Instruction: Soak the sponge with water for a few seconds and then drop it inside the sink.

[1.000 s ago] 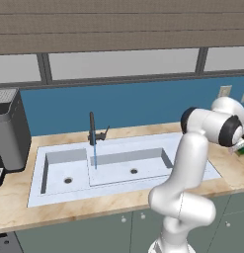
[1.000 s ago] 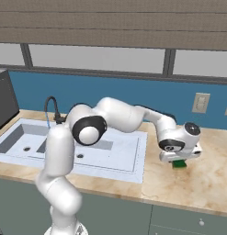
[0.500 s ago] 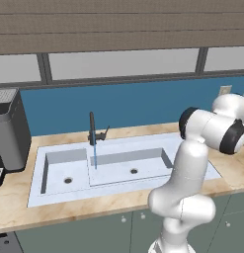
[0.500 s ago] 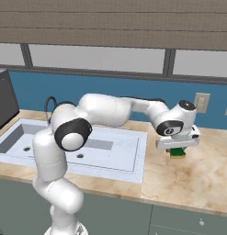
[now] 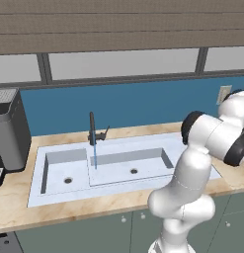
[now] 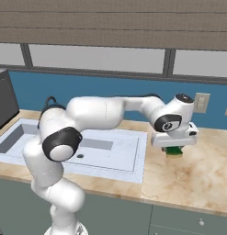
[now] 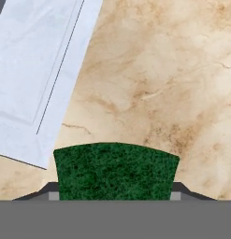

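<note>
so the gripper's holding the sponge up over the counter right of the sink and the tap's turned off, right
Not quite: the tap is running. The left base view shows a thin stream of water falling from the faucet into the sink. The rest holds: the gripper is shut on the sponge over the counter right of the sink.

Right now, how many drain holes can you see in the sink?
2. One drain sits in the small deep basin on the left of the sink, the other drain in the wide shallow basin to its right. The arm hides none in the left base view.
</note>
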Robot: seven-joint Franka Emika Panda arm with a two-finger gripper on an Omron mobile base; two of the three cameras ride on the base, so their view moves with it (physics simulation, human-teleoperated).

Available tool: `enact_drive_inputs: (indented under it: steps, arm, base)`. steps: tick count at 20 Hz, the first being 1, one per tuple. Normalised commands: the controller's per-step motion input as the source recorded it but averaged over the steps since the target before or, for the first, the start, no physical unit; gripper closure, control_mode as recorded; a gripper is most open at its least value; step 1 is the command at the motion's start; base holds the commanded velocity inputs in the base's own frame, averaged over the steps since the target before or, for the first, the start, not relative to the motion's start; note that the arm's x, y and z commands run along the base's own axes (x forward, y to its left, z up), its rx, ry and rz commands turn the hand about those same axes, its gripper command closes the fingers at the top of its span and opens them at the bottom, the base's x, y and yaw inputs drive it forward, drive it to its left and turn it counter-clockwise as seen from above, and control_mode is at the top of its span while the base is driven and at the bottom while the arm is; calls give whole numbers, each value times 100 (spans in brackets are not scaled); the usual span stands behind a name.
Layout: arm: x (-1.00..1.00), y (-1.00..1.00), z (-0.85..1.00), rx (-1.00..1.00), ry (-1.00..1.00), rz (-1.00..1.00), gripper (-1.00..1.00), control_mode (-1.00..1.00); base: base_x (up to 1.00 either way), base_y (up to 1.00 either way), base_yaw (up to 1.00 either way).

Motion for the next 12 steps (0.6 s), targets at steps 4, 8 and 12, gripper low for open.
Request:
enact_drive_inputs:
  steps: [4,8,12]
  arm:
    - [-56,54,0,0,-1,0,100,-100]
    - [-50,60,0,0,-1,0,100,-100]
    - [-41,66,15,0,0,0,100,-100]
  base:
    - [0,0,0]
    - [0,0,0]
    - [0,0,0]
